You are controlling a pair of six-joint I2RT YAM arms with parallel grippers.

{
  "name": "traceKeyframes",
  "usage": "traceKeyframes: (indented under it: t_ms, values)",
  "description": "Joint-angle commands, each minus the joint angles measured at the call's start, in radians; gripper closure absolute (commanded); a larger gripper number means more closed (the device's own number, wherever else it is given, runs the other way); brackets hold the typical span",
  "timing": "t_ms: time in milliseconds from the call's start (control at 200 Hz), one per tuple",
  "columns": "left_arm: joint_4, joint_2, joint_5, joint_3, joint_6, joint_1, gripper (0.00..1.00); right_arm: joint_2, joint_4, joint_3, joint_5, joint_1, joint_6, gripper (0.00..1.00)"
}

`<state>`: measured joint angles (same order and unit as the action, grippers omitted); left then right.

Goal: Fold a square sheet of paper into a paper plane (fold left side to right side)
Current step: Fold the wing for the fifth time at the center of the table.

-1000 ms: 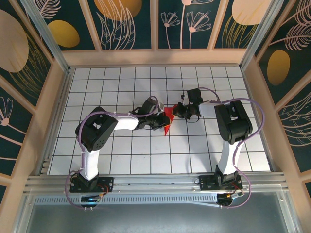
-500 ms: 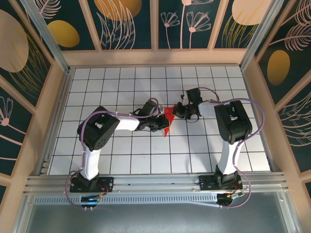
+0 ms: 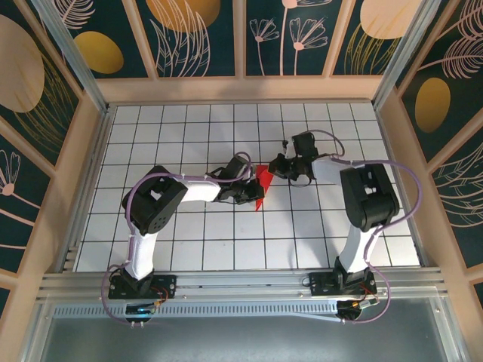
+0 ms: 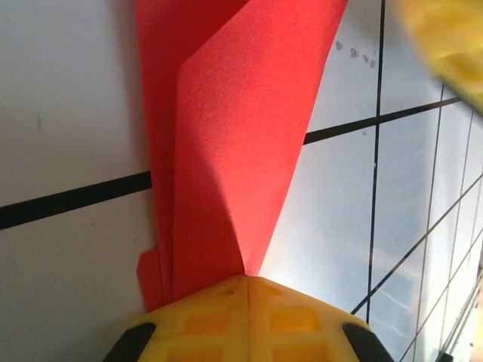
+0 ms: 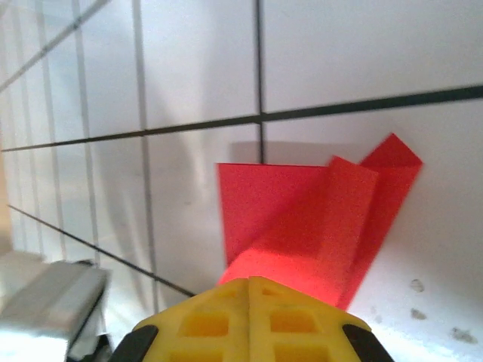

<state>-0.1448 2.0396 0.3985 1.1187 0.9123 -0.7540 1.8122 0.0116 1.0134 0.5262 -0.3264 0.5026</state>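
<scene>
Standing over it, I'd say the plane is partly made. The thin bright red paper sheet (image 3: 262, 181) lies just above the middle of the overhead picture, on the white gridded worktop (image 3: 189, 249), and it is not a flat square. It is a narrow folded wedge.

In the left wrist view the red paper sheet (image 4: 234, 136) runs from the top edge down to the bottom centre. It has at least two overlapping layers and a long crease down its left part. In the right wrist view the red paper sheet (image 5: 302, 211) shows stepped flaps, with a pointed corner towards the right of the frame.

So some early folds look done. I judge that the fold of left side over right has not yet been laid flat or pressed, because the paper rises off the tiles towards both arms.

The left end effector (image 3: 253, 194) meets the sheet from the left in the overhead picture, and the right end effector (image 3: 277, 167) meets it from the upper right. Up close, the left end effector (image 4: 249, 302) has its yellow fingers pressed together. The paper narrows straight into their seam, so it appears to be pinching the sheet. The right end effector (image 5: 249, 309) looks the same: its fingers are together and the red paper runs in under them.

As for containers, I see no tray, box or bowl. The sheet rests directly on the tiles.
</scene>
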Motion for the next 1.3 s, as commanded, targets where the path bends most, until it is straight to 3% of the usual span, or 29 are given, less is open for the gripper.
traceKeyframes:
  t_ms: [0,225,585,1051,1291]
  values:
    - [0.157,0.062,-0.089,0.012,-0.046,-0.014,1.00,-0.070,-0.021,-0.048,0.008,0.003,-0.014,1.00]
    - [0.216,0.070,-0.135,0.038,-0.060,-0.022,1.00,-0.079,-0.086,-0.124,0.022,-0.014,0.010,1.00]
    - [0.249,0.075,-0.156,0.044,-0.066,-0.022,1.00,0.012,-0.124,-0.098,0.032,-0.031,0.000,1.00]
    - [0.244,0.076,-0.139,0.027,-0.068,-0.021,1.00,0.102,-0.024,-0.021,-0.127,-0.020,-0.123,1.00]
    - [0.244,0.077,-0.138,0.020,-0.068,-0.021,1.00,0.144,-0.010,0.035,-0.141,0.017,-0.151,1.00]
